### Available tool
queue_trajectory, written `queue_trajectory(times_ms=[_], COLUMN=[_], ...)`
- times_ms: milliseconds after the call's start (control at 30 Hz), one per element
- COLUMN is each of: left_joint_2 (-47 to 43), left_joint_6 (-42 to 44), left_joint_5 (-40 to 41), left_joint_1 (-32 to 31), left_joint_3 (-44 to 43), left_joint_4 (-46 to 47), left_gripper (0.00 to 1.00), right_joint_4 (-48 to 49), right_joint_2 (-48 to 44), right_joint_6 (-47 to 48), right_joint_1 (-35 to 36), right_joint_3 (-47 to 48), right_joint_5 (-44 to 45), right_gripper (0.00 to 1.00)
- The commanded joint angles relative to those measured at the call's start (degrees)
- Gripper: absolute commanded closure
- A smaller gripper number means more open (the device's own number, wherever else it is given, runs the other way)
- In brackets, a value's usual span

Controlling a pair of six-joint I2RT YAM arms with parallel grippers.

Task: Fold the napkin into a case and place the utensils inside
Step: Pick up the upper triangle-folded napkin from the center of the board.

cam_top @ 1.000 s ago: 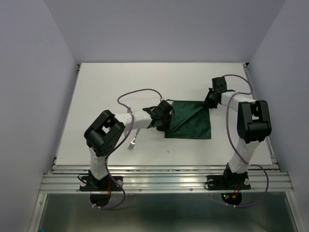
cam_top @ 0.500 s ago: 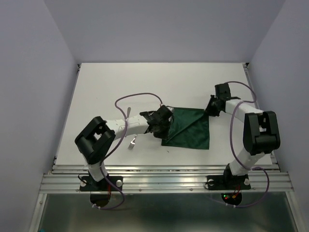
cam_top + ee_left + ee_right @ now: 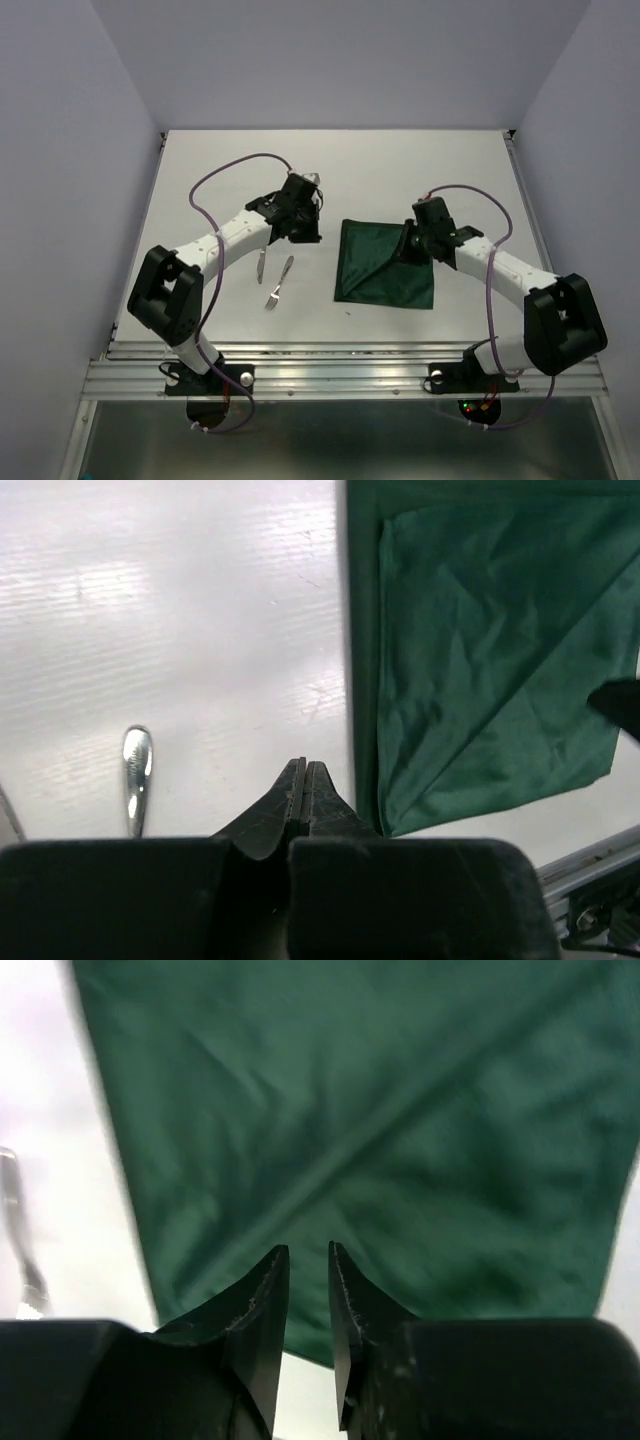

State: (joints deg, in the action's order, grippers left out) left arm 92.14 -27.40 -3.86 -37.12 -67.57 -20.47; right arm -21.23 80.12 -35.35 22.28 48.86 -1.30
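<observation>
Evidently early: napkin (image 3: 385,268) lies part-folded, knife (image 3: 260,265) and fork (image 3: 279,282) lie outside on the desk (image 3: 200,190); left jaws closed empty, right jaws slightly parted.

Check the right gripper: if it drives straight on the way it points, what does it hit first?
The napkin. The right gripper points onto the green cloth, and nothing shows between them in the wrist view. How far off the cloth is stays unclear.

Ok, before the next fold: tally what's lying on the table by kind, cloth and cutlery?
napkin, dark green cloth: 1
knife, silver: 1
fork, silver: 1
Total: 3
</observation>
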Motion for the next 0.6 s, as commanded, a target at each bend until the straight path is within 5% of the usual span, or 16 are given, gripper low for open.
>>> queue_trajectory(times_ms=[0, 167, 567], left_joint_2=[1.81, 3.75, -1.08], left_joint_6=[1.73, 1.38, -1.17], left_joint_5=[1.22, 1.13, 0.96], left_joint_1=[2.23, 2.76, 4.16], left_joint_3=[-4.58, -5.64, 0.59], left_joint_4=[-0.01, 1.04, 2.72], left_gripper=[1.0, 1.0, 0.93], right_joint_4=[-3.11, -3.9, 0.4], right_joint_2=[-6.09, -5.68, 13.83], right_joint_6=[-6.74, -6.13, 4.93], right_joint_1=[-0.66, -0.66, -1.28], right_joint_3=[-8.06, -8.7, 4.56], right_joint_5=[4.98, 9.82, 23.35], right_gripper=[0.68, 0.64, 0.63])
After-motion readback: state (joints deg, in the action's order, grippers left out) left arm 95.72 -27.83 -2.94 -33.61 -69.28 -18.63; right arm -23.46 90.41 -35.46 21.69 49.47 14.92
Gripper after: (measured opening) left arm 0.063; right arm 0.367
